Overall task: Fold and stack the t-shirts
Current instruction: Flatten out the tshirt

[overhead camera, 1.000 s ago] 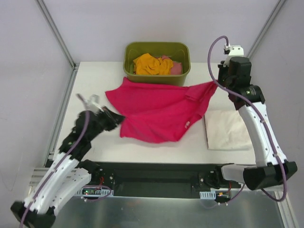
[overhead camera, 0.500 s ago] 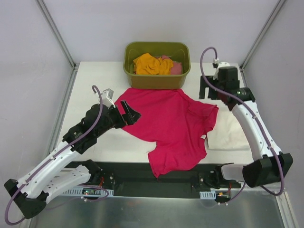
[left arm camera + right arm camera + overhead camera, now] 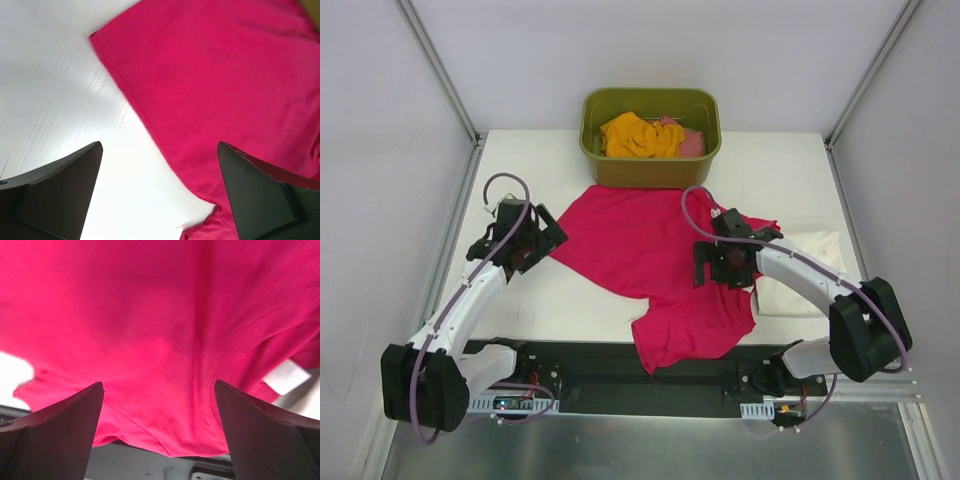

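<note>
Four t-shirts are lying out: crimson shirt (image 3: 640, 240) on the worktop (image 3: 520, 160), white label (image 3: 287, 376) unreadable; cream shirt (image 3: 810, 272) beside it; orange shirt (image 3: 640, 135), salmon shirt (image 3: 692, 143) in the tub (image 3: 650, 172); left claw (image 3: 159, 145), right claw (image 3: 159, 385) gaping wide.

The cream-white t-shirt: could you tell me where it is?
The cream-white t-shirt lies folded at the table's right side in the top view, just right of the crimson-pink t-shirt.

Left end effector (image 3: 159, 192) spread wide, right end effector (image 3: 159, 432) likewise, arms bent low
</note>
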Robot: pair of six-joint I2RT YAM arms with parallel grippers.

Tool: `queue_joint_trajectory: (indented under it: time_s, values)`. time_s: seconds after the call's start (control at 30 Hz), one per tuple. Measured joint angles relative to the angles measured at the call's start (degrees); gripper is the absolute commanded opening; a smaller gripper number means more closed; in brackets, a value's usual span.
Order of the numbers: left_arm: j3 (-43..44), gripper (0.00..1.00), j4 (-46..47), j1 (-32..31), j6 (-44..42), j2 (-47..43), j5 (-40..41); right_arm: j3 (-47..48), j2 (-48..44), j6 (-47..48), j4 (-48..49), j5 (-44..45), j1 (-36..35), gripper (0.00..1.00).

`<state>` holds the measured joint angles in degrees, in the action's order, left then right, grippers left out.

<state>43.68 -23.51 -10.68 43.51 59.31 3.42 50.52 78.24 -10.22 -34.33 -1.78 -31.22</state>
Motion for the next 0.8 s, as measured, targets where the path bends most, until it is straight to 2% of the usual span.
queue_joint_trajectory:
  time_s: [0.23, 0.47, 0.57, 0.6, 0.7, 0.8]
  values:
    - [-1.03, 0.97, 1.55, 8.0, -0.02, 7.67, -2.67, 0.15, 9.53, -5.03, 2.78, 0.02, 0.0, 0.97]
    - [-0.55, 0.86, 6.23, 12.37, -0.33, 21.7, -8.04, 8.39, 18.8, -6.49, 2.51, -0.13, 2.1, 0.97]
    - [1.4, 0.75, 7.23, 13.51, -0.5, 26.03, -10.34, 11.37, 21.2, -6.64, 2.58, 0.22, 4.15, 0.97]
    - [2.16, 0.69, 8.33, 13.79, -0.61, 27.08, -10.64, 12.28, 21.97, -6.49, 2.71, 0.76, 4.83, 0.97]
    - [4.09, 0.61, 10.29, 14.16, -0.76, 30.32, -12.59, 15.08, 24.24, -5.49, 2.56, 2.49, 6.64, 0.97]
    - [5.09, 0.45, 11.85, 14.14, -0.72, 32.13, -13.99, 17.97, 26.45, -3.37, 2.62, 5.2, 7.74, 0.97]
